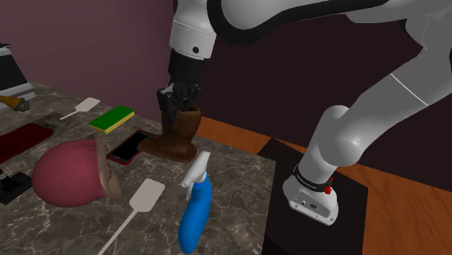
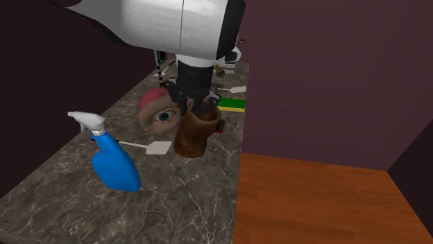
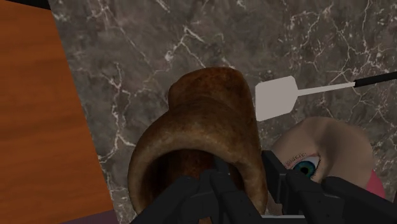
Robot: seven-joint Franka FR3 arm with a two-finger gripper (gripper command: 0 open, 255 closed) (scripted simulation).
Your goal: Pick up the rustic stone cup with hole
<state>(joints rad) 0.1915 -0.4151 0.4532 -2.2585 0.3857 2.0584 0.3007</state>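
Brown stone cup [image 1: 177,135]: centre of shoulder view, upright, base seemingly on the marble worktop [image 1: 239,185]; gripper [image 1: 178,107] closed onto its rim wall, one finger inside, one outside; grasp apparently made, lift not yet done.

Taking the cup [image 1: 177,134] as the dial's centre in the shoulder view, everything but the stand sat on the counter [image 1: 239,188]. The gripper [image 1: 181,107] hung at 12 o'clock, right over the cup's mouth. A phone [image 1: 130,147] lay at 9 o'clock, just beside the cup's foot. A sponge [image 1: 112,118] lay beyond it toward 10, and the far spatula [image 1: 83,107] lay farther out the same way. A head-shaped toy [image 1: 69,174] sat at 8 o'clock, well apart. The near spatula [image 1: 147,194] lay at 7 o'clock, between the toy and a spray bottle [image 1: 195,214] at 6 o'clock. The stand [image 1: 355,217] was at 4 o'clock, beside the counter's edge.
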